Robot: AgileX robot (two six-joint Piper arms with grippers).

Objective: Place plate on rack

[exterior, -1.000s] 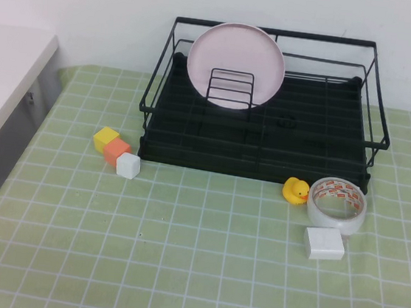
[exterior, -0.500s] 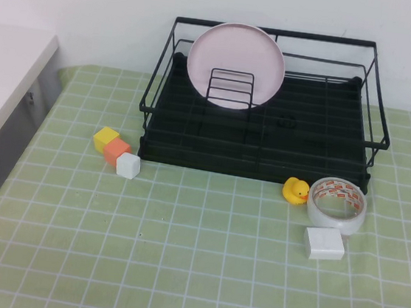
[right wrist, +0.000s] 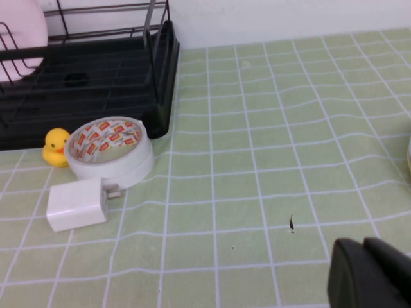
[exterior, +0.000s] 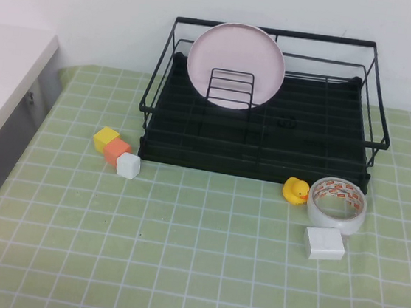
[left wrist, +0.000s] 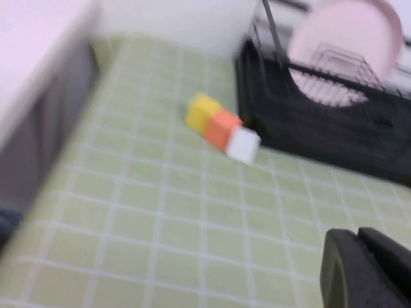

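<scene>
Green cloth (exterior: 177,270), plate (exterior: 236,61) in rack (exterior: 266,142), left gripper (left wrist: 366,269) & right gripper (right wrist: 372,273) clear.

The worktop (exterior: 192,271) is covered with a light green cloth with a white grid. On it, at the far side by the white wall, stands the black rack (exterior: 266,142). Near the rack's front left corner lie three small blocks touching in a row: a yellow block (exterior: 105,137), an orange block (exterior: 117,150) and a white block (exterior: 128,165). Near the front right corner sit a yellow toy duck (exterior: 296,190) and, just beside it, a white tape roll (exterior: 337,205). A white charger block (exterior: 324,244) lies just in front of the tape roll.
</scene>
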